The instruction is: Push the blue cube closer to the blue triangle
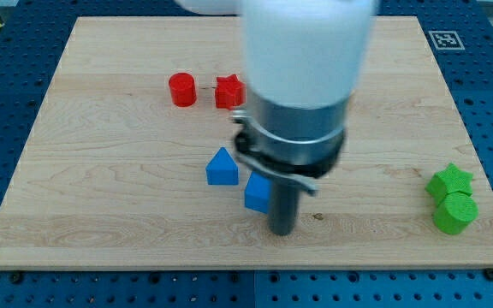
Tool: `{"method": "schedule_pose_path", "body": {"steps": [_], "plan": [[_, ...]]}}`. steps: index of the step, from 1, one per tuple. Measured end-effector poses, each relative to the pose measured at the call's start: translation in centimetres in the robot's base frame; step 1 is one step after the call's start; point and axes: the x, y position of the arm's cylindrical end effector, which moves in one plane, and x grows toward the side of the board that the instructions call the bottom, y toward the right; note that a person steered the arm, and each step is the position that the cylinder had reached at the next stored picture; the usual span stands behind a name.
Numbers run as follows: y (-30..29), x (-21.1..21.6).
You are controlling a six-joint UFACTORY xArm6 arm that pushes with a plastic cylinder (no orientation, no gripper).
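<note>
The blue cube (256, 192) lies on the wooden board (101, 197), just below and to the right of the blue triangle (222, 167), a small gap apart. My tip (282, 232) rests on the board just right of and slightly below the blue cube, touching or nearly touching its right side. The arm's white and grey body (302, 77) hangs over the middle of the board and hides what lies behind it.
A red cylinder (182, 89) and a red star-shaped block (228, 91) sit near the view's top centre. A green star-shaped block (450, 180) and a green cylinder (454, 212) sit together at the board's right edge.
</note>
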Motion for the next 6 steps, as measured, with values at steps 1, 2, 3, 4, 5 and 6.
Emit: {"method": "schedule_pose_path", "body": {"steps": [1,2,3,4,5,6], "plan": [[1.5,0.0],[0.7,0.0],[-1.4,-0.2],[-3.0,-0.4],[-5.6,-0.4],[-6.3,0.5]]}}
